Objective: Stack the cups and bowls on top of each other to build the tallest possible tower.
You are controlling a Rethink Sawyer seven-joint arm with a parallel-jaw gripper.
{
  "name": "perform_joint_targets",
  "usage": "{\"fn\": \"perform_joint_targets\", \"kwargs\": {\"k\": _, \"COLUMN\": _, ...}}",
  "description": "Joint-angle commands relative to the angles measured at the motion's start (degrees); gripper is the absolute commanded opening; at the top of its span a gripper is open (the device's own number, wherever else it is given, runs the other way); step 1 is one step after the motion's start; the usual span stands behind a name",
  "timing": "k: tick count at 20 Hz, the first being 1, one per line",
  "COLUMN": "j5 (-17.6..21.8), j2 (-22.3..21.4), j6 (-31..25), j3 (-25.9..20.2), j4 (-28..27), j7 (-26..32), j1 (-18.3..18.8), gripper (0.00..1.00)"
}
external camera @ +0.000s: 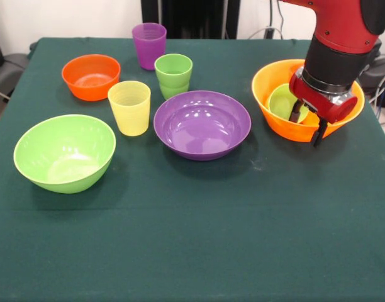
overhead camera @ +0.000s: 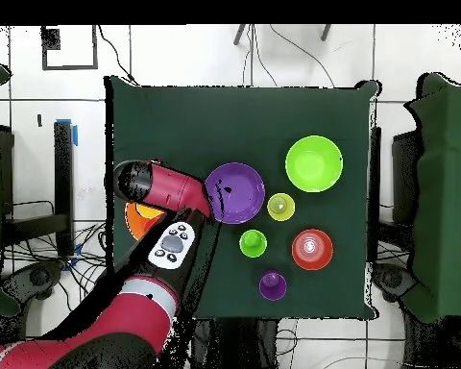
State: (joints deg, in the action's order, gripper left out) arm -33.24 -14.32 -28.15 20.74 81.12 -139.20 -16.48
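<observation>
Gripper (external camera: 307,126) sits over the yellow-orange bowl (external camera: 271,104) at table's edge w/ fingers spread, one inside by a lime green cup (external camera: 282,100) lying in it, one outside the rim; arm hides most of that bowl overhead, cup contact unclear.

Front view, on the worktop (external camera: 192,239):
- deep bowl (external camera: 65,153) at front left, small bowl (external camera: 90,77) behind it
- shallow bowl (external camera: 202,124) in the centre, with three cups left of it and behind it in a zigzag: the nearest cup (external camera: 129,107) just beside the shallow bowl's left rim, the middle cup (external camera: 173,74) further back, the rear cup (external camera: 148,45) furthest back
- largest bowl (external camera: 277,123) at right, apart from the rest, with a fourth cup (external camera: 282,100) lying inside it
- tool (external camera: 307,124) hangs over the largest bowl's near right side
</observation>
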Motion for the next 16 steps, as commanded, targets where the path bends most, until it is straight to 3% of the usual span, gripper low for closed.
{"fn": "perform_joint_targets", "kwargs": {"k": 1, "j5": -0.4, "j2": 3.0, "j6": 0.2, "j3": -5.3, "j4": -1.7, "j7": -9.7, "j1": 0.0, "gripper": 1.00}}
{"fn": "perform_joint_targets", "kwargs": {"k": 16, "j5": -0.4, "j2": 4.9, "j6": 1.8, "j3": -6.3, "j4": -2.7, "j7": -8.6, "j1": 1.0, "gripper": 1.00}}
